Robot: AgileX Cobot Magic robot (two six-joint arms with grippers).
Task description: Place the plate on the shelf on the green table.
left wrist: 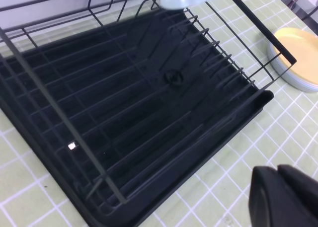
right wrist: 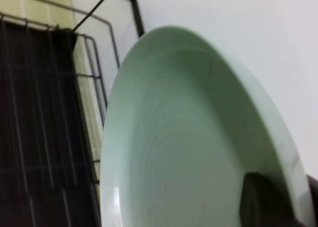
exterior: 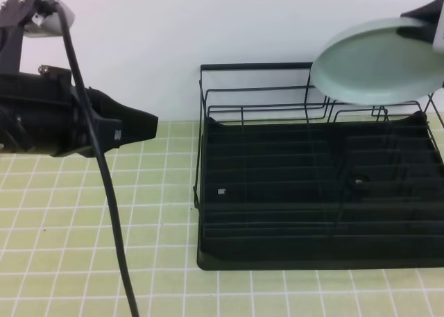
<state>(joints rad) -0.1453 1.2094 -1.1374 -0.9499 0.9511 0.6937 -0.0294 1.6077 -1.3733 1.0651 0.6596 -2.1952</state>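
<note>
Holding the plate tilted in the air above the far right corner of the shelf, my right end effector is clamped on its upper right rim; in the right wrist view one dark finger lies against the plate's face. The plate touches nothing below it; its lower edge hangs just over the back rail and the upright loops.

I judge the step in hand to be lowering it into the rack. To do that well I would turn the plate closer to upright, line its edge up with a gap between the divider loops on the right side, and come down slowly so the rim slides between wires instead of landing on top of one. Release only once the tray bears it.

The tall back frame sits close behind the plate, so I would keep any drift toward the near side. The rack itself is bare inside. My left end effector is closed and empty, parked well to the left over the green counter. A yellow dish sits on the counter just beyond the rack's right end.
</note>
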